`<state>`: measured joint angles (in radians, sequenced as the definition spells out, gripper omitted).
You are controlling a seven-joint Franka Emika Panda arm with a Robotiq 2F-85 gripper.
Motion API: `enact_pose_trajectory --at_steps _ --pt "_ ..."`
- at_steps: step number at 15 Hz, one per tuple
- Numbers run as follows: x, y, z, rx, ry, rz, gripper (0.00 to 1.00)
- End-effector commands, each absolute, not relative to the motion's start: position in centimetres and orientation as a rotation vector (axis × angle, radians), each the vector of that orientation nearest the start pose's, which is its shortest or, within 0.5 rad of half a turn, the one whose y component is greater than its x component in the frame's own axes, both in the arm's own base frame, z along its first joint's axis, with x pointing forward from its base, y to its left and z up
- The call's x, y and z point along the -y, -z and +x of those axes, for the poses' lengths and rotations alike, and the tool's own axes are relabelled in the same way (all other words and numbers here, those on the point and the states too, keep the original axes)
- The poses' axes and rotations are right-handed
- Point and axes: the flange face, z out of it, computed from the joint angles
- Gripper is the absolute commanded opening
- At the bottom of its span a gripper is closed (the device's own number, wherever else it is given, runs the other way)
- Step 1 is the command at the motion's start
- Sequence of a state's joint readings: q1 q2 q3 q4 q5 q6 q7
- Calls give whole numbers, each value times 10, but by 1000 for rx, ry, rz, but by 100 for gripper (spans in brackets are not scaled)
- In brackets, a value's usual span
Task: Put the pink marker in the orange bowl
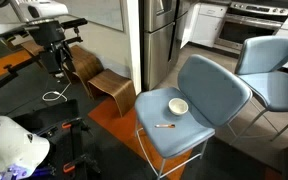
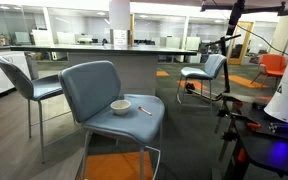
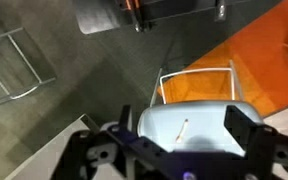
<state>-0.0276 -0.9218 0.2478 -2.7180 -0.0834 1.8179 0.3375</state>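
Note:
The pink marker (image 1: 166,126) lies flat on the seat of a blue chair (image 1: 206,82), close to the seat's front edge. The white bowl (image 1: 178,106) stands upright on the same seat just beside it, apart from the marker. Both also show in the other exterior view: marker (image 2: 145,110), bowl (image 2: 120,106). My gripper (image 1: 56,60) is high up and far from the chair, open and empty. In the wrist view the open fingers (image 3: 184,115) frame the chair seat far below, with the marker (image 3: 182,130) between them. The bowl is not clear there.
A second blue chair (image 1: 269,60) stands behind the first. A curved wooden stool (image 1: 109,88) and black stands with cables sit on the floor near the arm. An orange floor patch (image 3: 254,60) lies under the chair. A long counter (image 2: 104,50) runs behind it.

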Motion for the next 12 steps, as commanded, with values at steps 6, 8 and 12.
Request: enact_pose_trajectory --at_steps 6,8,12 --pt "-56 -474 279 -327 116 -3393 100" --pt "-56 -474 279 -327 116 -3393 100" --pt "-49 -475 291 -344 80 -3366 100"
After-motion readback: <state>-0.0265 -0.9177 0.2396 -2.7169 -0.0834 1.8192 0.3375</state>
